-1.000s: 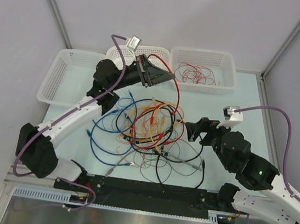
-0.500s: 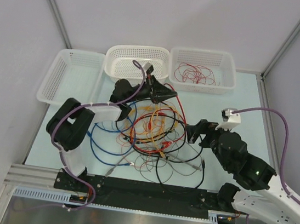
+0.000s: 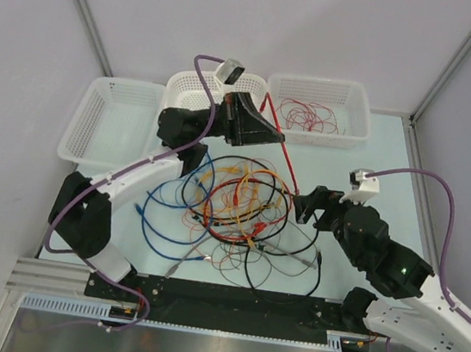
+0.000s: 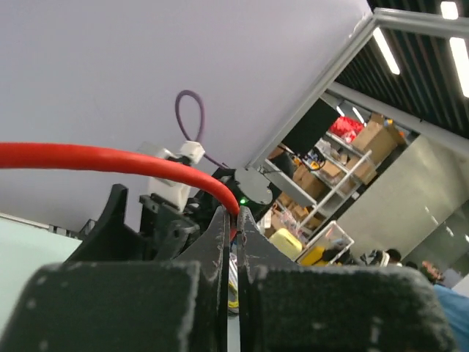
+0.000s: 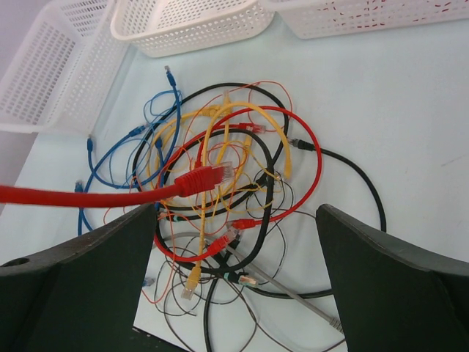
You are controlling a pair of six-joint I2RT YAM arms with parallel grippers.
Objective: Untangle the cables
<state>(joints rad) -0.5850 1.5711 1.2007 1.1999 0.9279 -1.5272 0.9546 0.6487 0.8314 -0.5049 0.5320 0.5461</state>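
Observation:
The cables lie in a tangled heap of red, yellow, blue, black and grey loops at mid-table, and also show in the right wrist view. My left gripper is raised behind the heap and shut on a thick red cable. In the left wrist view the fingers pinch this red cable. The cable runs down to my right gripper. Its red plug end hangs free just ahead of my open, empty right gripper, near the left finger.
Three white baskets stand along the back: left, middle, and right, which holds thin red wires. A black rail runs along the near edge. Grey walls close in both sides.
My left gripper has swung up and back toward the middle basket, pulling the red cable out of the heap into a straight line toward the right gripper. The right arm has barely moved.

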